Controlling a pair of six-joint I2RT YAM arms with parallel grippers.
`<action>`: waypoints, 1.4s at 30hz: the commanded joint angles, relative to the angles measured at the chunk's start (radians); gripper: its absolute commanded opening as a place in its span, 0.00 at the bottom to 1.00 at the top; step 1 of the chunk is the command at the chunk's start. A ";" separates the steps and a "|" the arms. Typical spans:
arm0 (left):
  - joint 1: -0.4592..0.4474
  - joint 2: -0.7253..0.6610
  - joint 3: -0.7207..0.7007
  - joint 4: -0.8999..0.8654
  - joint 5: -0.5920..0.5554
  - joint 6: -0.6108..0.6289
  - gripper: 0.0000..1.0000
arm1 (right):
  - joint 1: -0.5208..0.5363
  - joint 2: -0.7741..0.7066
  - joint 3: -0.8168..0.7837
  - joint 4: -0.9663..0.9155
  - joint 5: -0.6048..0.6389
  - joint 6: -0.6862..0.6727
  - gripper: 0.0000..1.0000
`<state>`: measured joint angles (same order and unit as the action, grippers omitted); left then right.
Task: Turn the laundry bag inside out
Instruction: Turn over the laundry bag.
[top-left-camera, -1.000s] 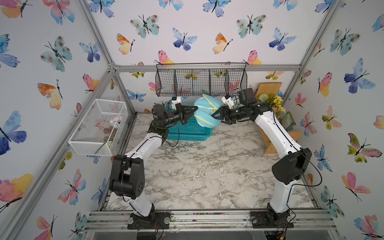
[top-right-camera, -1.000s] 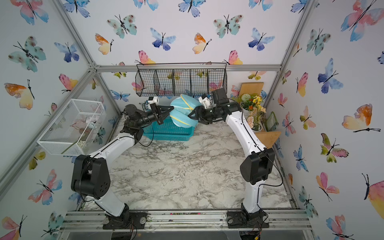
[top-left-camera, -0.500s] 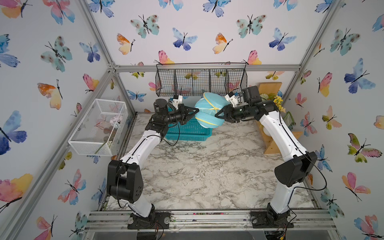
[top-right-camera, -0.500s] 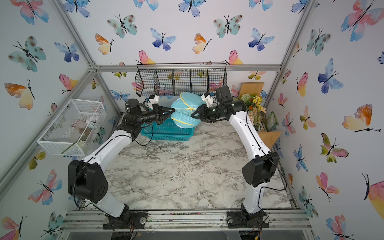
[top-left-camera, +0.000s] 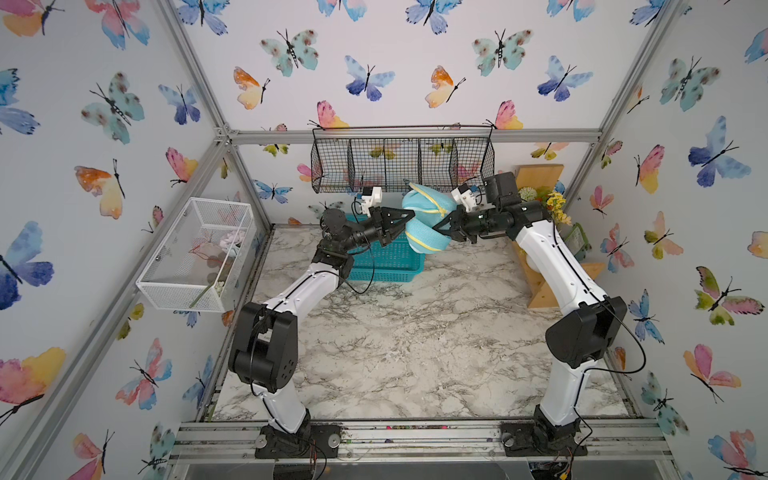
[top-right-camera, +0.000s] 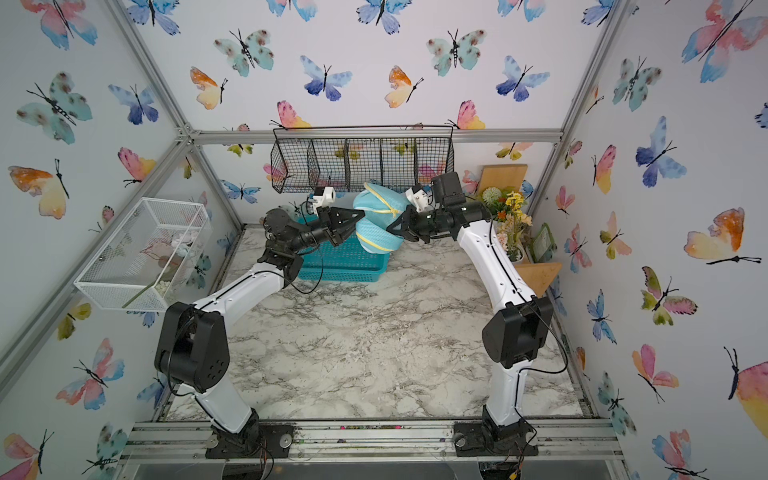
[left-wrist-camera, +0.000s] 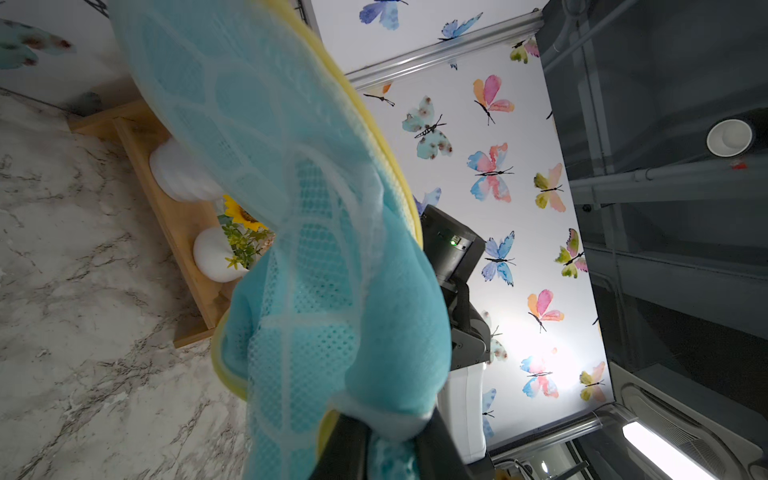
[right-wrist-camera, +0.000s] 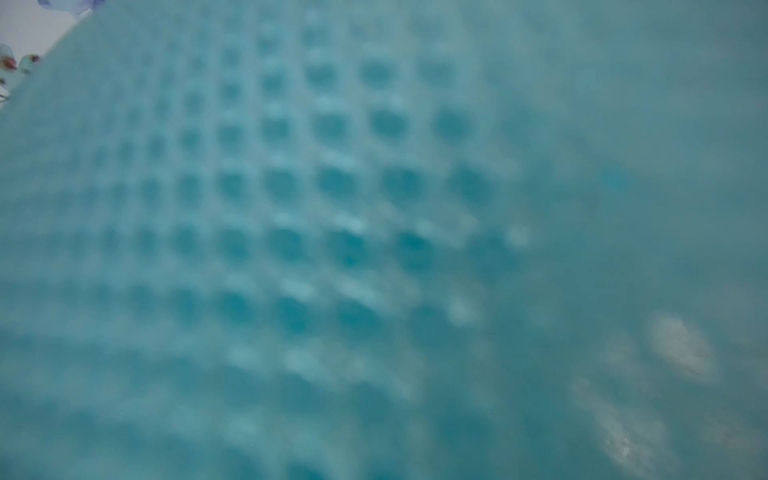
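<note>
Hanging in the air, the bag (top-left-camera: 428, 243) stood roughly upright between your left gripper (top-left-camera: 409, 219), which pinched its mesh, and your right gripper (top-left-camera: 437, 227) opposite, equally near, grip impossible to tell.

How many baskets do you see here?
3: black wire basket hanging at the back, white wire basket mounted at left, teal plastic basket on the marble table.

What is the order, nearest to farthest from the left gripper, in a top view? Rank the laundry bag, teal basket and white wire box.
1. laundry bag, touching the left gripper.
2. teal basket, just beneath it.
3. white wire box, far off to the left.
</note>
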<state>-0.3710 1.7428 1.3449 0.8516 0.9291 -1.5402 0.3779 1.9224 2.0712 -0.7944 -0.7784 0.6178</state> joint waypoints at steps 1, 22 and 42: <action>-0.114 0.044 0.016 -0.116 0.196 0.037 0.19 | 0.081 0.004 0.030 0.192 -0.207 0.025 0.07; -0.060 0.082 0.367 -1.551 -0.194 1.010 0.00 | 0.073 -0.101 0.032 0.150 -0.204 -0.030 0.49; -0.015 -0.003 0.404 -1.501 -0.195 0.937 0.00 | 0.078 -0.303 -0.130 -0.029 0.346 -0.382 0.62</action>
<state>-0.3843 1.7687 1.7267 -0.6308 0.7200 -0.6060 0.4576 1.6249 1.9247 -0.8551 -0.5529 0.2802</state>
